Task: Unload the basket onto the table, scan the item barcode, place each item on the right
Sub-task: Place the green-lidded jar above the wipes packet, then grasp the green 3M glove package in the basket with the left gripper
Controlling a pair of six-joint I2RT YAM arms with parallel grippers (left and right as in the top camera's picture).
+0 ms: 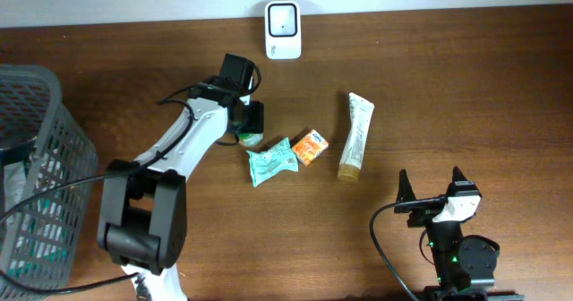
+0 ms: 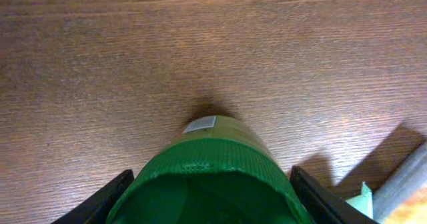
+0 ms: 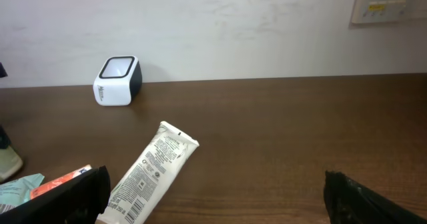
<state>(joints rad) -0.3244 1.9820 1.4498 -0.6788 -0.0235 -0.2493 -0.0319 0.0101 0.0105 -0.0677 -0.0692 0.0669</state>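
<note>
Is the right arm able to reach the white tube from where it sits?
Probably yes. Its fingers are open, and only bare table lies between them and the tube. Nothing else looks to be in the way.

You are looking at a dark brown wooden table [image 1: 466, 59] with fine grain running along its length, and it fills nearly all of your overhead view. Behind its far edge you have a plain off-white wall [image 3: 233, 24], faintly scuffed, with a small pale control panel [image 3: 389, 3] mounted at the upper right. The light is soft and even, leaving short dim shadows on the wood.
</note>
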